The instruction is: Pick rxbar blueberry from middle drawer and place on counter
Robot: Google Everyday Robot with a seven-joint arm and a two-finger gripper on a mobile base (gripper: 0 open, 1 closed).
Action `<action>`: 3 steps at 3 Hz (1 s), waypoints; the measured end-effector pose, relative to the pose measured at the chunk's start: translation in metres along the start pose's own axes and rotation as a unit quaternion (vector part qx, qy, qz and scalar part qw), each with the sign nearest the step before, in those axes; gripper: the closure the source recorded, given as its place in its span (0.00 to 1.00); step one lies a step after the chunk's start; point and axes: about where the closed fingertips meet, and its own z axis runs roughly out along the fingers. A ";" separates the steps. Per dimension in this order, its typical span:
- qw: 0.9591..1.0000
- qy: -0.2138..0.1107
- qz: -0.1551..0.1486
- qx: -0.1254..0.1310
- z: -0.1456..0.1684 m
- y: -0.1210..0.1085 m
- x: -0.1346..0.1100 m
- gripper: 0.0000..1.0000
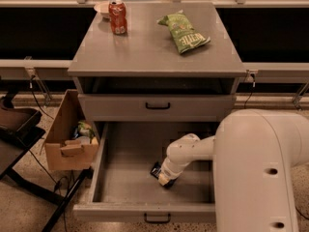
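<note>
My broad white arm (260,173) filled the view from 3 to 5 o'clock, nearest the camera, and reached left into the pulled-out middle drawer (120,182). My gripper (165,179) pointed down near the drawer's centre, a little toward its front, right over the rxbar blueberry (156,169). Only part of the bar showed, at the gripper's 10 o'clock, lying flat on the drawer floor. Whether the gripper was clamped on the bar or spread above it I could not tell, because my wrist hid it. I judged the main risk to be there: a thin, flat wrapper on a smooth tray could slide away, or be pinched only by an edge and drop on the lift. Farther back, at 12 o'clock, the upper drawer front (157,108) stood over the tray's rear, so a rise too far back could knock the bar or my wrist against it. Beyond lay the counter (145,52), with a green chip bag (183,32) at 1 o'clock and a red can (117,17) at 11 o'clock; a careless set-down could tip the can or land on the bag.
</note>
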 end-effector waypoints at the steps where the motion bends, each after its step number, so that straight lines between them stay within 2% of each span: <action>1: 1.000 0.000 0.000 0.000 0.000 0.000 0.000 0.75; 2: 1.000 0.000 0.000 0.000 0.000 0.000 0.000 0.99; 3: 1.000 0.000 0.000 0.000 0.000 0.000 0.000 1.00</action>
